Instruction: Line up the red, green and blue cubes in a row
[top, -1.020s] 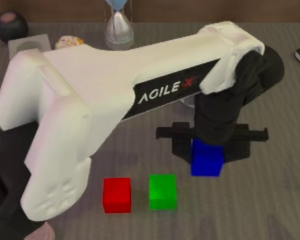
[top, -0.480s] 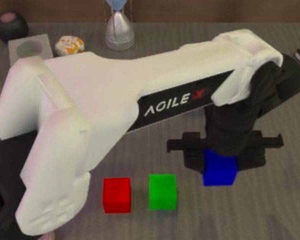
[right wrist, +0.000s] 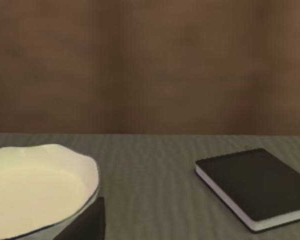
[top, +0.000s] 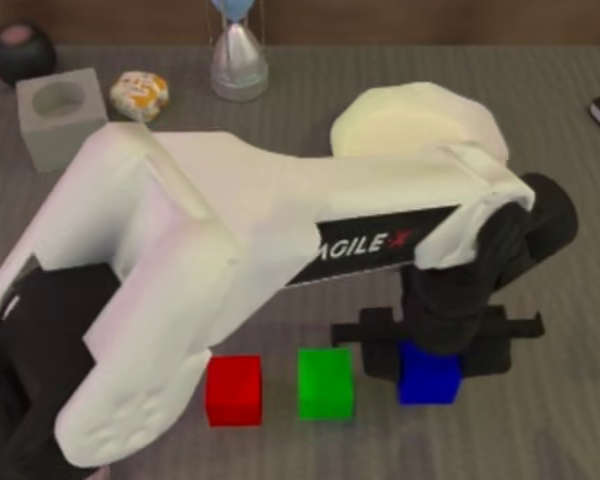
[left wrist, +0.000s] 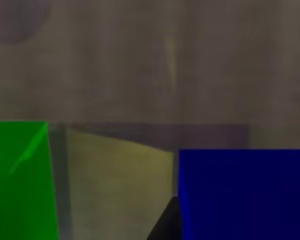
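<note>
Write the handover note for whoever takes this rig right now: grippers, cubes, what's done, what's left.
Left gripper: shut on the small deep blue cube, low at the table, to the right of the small bright green cube.
Right gripper: not in view; its wrist camera looks at a cream plate and a black book.
Cubes: small bright red cube and green one sit side by side; blue is roughly level with them, a gap apart.
Done: red and green placed.
Left: release blue, then withdraw the arm.
</note>
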